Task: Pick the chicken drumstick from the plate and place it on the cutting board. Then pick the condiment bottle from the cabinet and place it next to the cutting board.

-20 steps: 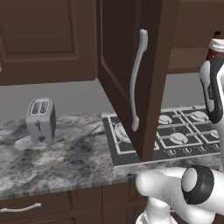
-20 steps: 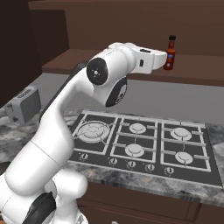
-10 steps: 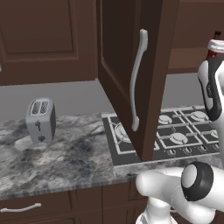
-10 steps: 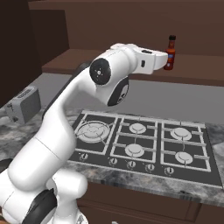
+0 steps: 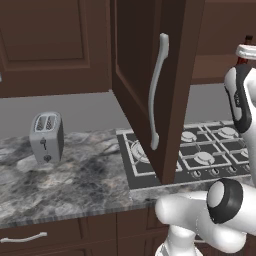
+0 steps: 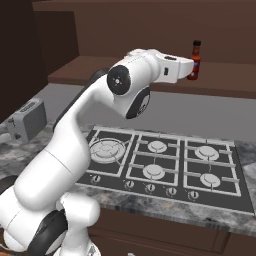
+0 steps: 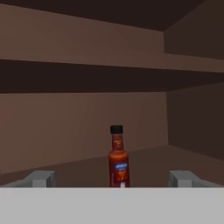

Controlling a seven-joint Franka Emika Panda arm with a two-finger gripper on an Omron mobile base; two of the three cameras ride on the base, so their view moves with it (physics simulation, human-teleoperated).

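I have the cabinet (image 5: 150,75) door swung wide over the left edge of the stove (image 6: 165,165), and inside, the condiment bottle (image 7: 118,159) stands upright on the shelf (image 6: 220,82) with bare board on both sides of it and the back and right walls well behind. My arm reaches up and forward roughly level, the gripper (image 7: 113,178) pointed straight at the bottle with its jaws spread wide, one fingertip (image 7: 40,178) to each side and neither touching it. The toaster (image 5: 46,136) sits on the counter (image 5: 75,175), well off to the left.
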